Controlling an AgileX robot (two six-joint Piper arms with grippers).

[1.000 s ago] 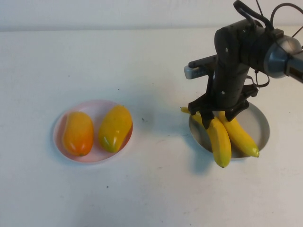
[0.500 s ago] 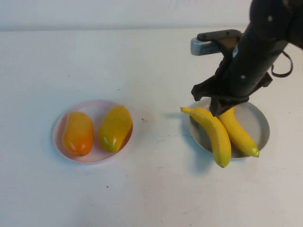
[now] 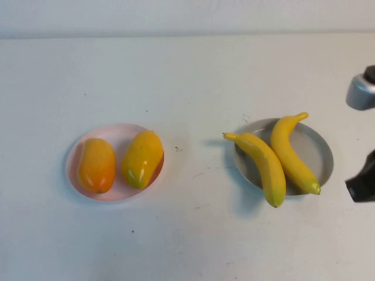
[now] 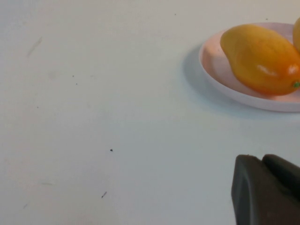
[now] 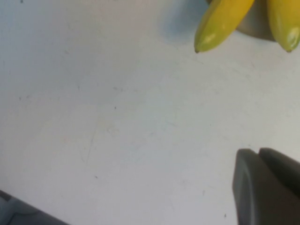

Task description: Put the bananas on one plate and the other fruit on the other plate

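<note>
Two yellow bananas lie side by side on the grey-blue plate at the right; the left one overhangs the rim at both ends. The orange fruit and the yellow fruit lie on the pale pink plate at the left. My right gripper is shut and empty above bare table near the banana tips; only part of the right arm shows at the right edge of the high view. My left gripper is shut and empty, near the pink plate and orange fruit.
The white table spreads around both plates, with a wide bare stretch between them and behind them. A grey part of the right arm sticks in at the right edge.
My right arm has left the bananas and pulled back to the right edge of the high view. Both bananas stay on the grey-blue plate. The fruit on the pink plate has not moved.
</note>
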